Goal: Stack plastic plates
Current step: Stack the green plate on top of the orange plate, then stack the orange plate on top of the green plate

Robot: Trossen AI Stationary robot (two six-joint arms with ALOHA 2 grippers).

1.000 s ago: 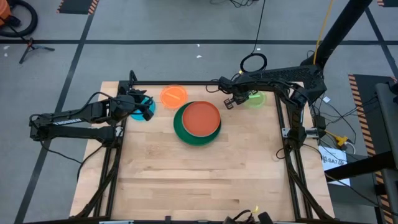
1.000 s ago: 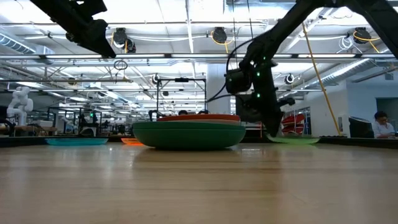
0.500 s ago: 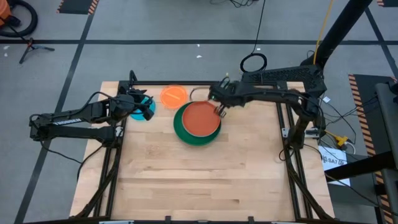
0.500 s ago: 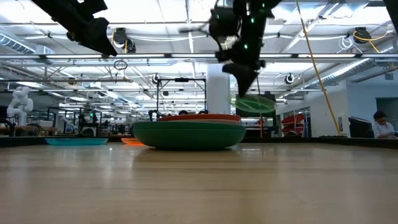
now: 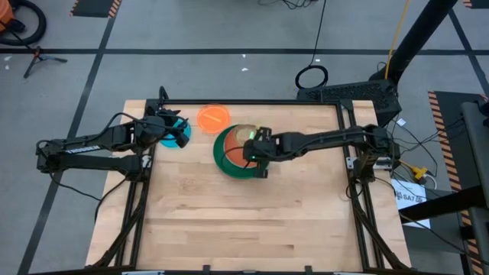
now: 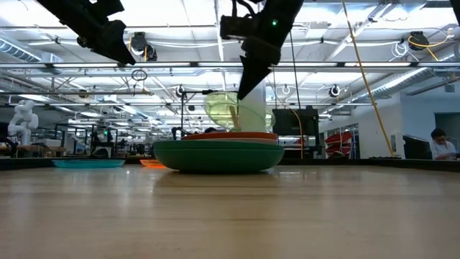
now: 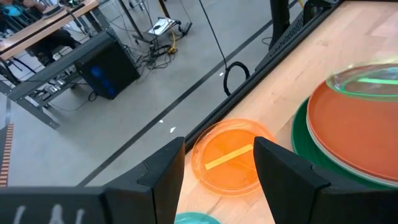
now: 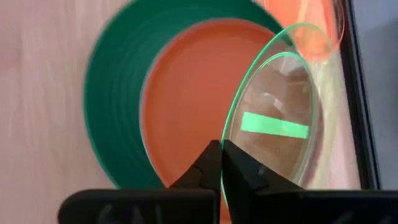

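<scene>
A dark green plate rests on the table with an orange-red plate on top of it; in the low view they are the dark green plate and the orange-red plate. My right gripper is over this stack, shut on the small lime green plate. A small orange plate and a small blue plate lie flat near the far edge. My left gripper hovers open above the blue plate. Pink and mint plates are not in view. My right gripper pinches the lime green plate by its rim between its two fingers. It comes slanting down from the table's right. The plate is lifted clear of the stack, steeply tilted, hanging below the fingers.
A black frame rail runs along the far edge, just behind the orange plate. The near half of the wooden table shows bare wood. A person sits far off in the room behind.
My right gripper picked the lime green plate up off the table near the far right corner. It carried the plate up, then left and nearward to above the stack. The plate, flat before, now hangs steeply tilted.
</scene>
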